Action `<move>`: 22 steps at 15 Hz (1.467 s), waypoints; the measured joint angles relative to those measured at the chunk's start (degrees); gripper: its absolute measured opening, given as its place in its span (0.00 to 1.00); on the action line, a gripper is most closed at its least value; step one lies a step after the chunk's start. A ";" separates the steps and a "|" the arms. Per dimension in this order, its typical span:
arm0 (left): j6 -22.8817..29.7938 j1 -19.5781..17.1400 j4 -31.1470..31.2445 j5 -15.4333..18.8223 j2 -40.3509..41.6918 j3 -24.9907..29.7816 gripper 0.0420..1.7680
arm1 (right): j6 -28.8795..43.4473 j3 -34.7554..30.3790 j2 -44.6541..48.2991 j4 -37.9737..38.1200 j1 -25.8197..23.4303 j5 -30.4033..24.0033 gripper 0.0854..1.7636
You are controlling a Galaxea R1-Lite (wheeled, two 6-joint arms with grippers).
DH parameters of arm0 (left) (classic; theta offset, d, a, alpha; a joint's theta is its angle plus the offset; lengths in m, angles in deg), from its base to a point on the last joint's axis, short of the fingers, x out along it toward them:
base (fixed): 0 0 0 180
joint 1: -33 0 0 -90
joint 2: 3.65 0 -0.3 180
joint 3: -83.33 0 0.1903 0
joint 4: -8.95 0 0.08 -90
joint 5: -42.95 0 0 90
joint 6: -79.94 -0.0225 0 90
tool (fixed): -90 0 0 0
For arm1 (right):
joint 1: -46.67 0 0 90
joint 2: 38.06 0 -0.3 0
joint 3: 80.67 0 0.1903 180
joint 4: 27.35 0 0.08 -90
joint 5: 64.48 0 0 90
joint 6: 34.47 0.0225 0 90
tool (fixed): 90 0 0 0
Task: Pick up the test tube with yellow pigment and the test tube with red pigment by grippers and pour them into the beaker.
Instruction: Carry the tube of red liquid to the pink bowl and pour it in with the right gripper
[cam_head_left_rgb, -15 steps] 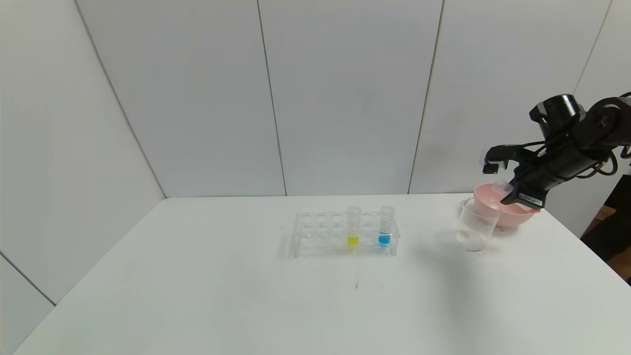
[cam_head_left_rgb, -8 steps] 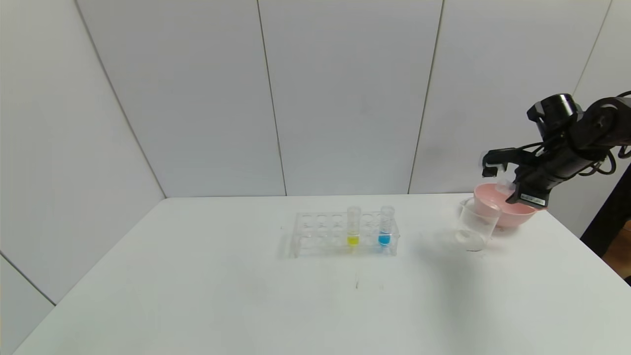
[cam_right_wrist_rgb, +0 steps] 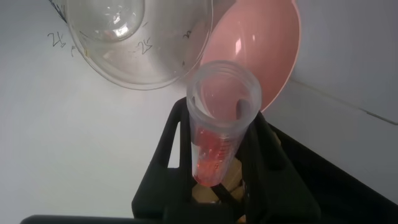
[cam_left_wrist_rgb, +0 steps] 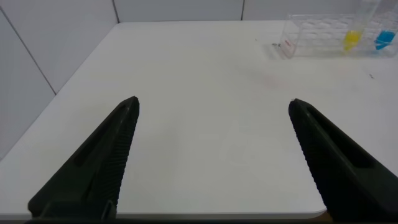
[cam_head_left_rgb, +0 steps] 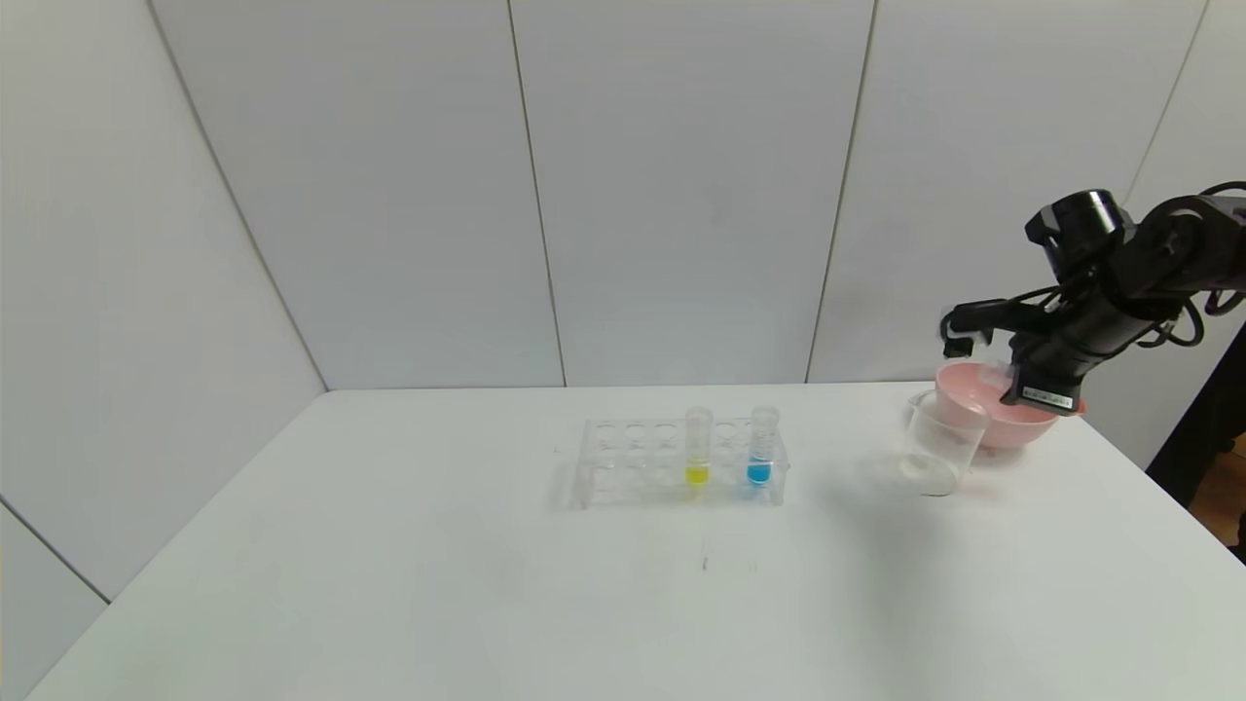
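- Test tube with red pigment (cam_right_wrist_rgb: 219,121): clamped in the right hand (cam_right_wrist_rgb: 214,177), tipped, mouth toward the beaker (cam_head_left_rgb: 936,443) and pink bowl (cam_head_left_rgb: 1012,421).
- Pouring advice: centre the mouth over the beaker, not the bowl, then tilt slowly.
- Test tube with yellow pigment (cam_head_left_rgb: 697,447): upright in the rack (cam_head_left_rgb: 623,462) on the table (cam_head_left_rgb: 487,584).
- Left hand (cam_left_wrist_rgb: 211,155): spread wide, empty, parked.

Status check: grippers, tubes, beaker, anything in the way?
Right gripper shut on red-pigment clear test tube, tilted near clear glass beaker. Left gripper open, idle. Yellow-pigment tube racked. Pink bowl crowds beaker.
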 joint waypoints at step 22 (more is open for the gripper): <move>0.00 0.00 0.00 0.00 0.00 0.00 0.97 | -4.46 -0.02 -0.55 -1.46 3.29 13.67 0.25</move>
